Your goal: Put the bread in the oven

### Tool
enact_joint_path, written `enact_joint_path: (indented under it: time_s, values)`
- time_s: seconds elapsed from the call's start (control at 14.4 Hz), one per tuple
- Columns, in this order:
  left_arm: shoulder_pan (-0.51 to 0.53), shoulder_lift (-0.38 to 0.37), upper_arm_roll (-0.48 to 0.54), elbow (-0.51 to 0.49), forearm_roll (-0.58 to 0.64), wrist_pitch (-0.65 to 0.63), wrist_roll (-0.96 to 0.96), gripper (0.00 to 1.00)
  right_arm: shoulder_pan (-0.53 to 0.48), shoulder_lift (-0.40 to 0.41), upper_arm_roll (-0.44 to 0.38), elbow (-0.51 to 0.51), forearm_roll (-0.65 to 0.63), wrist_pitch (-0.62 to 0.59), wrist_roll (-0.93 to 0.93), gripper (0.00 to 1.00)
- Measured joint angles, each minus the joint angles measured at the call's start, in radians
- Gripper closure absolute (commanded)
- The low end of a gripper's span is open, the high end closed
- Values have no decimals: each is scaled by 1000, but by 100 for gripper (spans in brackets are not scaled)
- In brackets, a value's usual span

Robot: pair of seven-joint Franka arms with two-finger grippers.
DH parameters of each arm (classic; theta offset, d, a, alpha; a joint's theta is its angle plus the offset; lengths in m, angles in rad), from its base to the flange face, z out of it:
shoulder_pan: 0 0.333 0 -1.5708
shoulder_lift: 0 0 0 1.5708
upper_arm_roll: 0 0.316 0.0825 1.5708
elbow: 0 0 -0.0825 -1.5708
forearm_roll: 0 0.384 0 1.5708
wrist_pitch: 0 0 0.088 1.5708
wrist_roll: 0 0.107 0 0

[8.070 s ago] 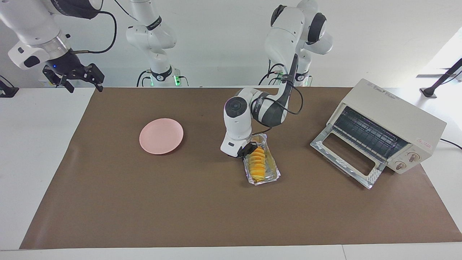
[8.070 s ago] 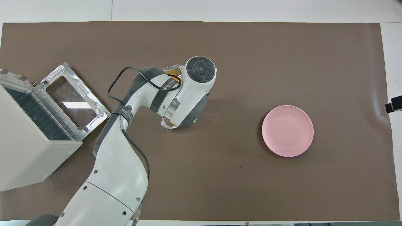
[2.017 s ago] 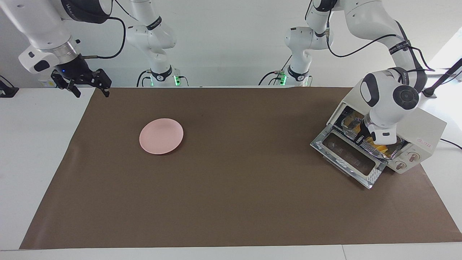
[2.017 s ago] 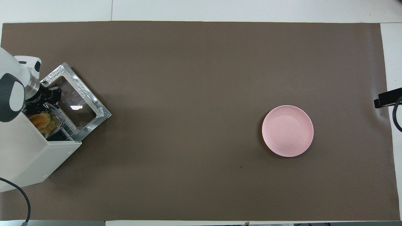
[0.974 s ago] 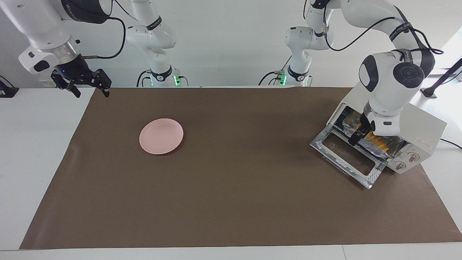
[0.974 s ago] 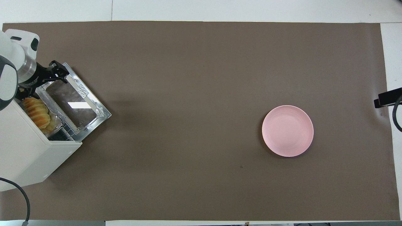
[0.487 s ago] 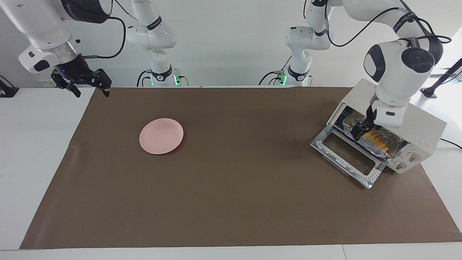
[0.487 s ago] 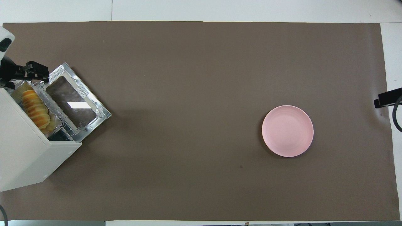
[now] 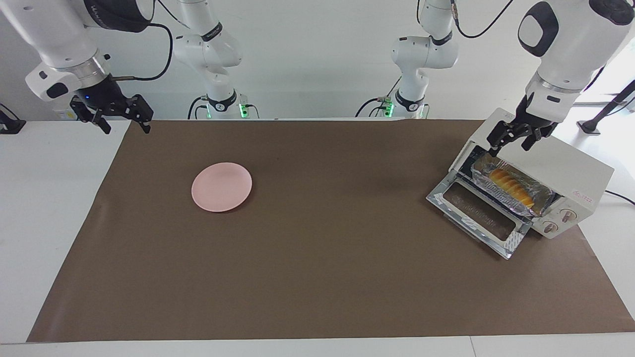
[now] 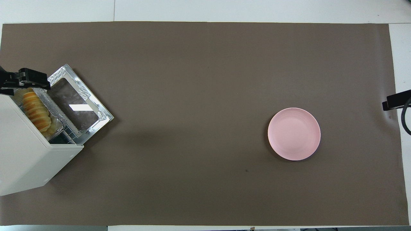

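Observation:
The bread (image 9: 511, 184), a ridged yellow-orange roll, lies in a crinkled foil tray (image 9: 488, 187) on the rack inside the oven (image 9: 575, 166). In the overhead view the bread (image 10: 36, 110) shows just inside the mouth of the oven (image 10: 22, 160). The glass door (image 9: 476, 214) hangs down, open. My left gripper (image 9: 515, 139) hangs open and empty above the oven's top edge, apart from the tray; one of its fingers (image 10: 33, 79) shows from above. My right gripper (image 9: 113, 118) waits open and empty over the table's edge at the right arm's end.
A round pink plate (image 9: 222, 186) sits on the brown mat (image 9: 317, 277) toward the right arm's end. The open oven door (image 10: 77, 102) juts out over the mat at the left arm's end.
My left gripper has risen out of the oven mouth to above the oven's top, leaving the tray and bread inside. The right arm has moved only slightly.

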Motion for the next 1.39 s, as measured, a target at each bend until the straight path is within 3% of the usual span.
enact_joint_path:
  time_s: [0.28,0.63,1.39]
  values:
    - [-35,0,-9,0,0,-45,29,0,0,0,0,0,0,0,0,0]
    - [144,1,-238,0,1,-92,47,0,0,0,0,0,0,0,0,0]
    - [132,-7,-237,8,0,-150,36,0,0,0,0,0,0,0,0,0]
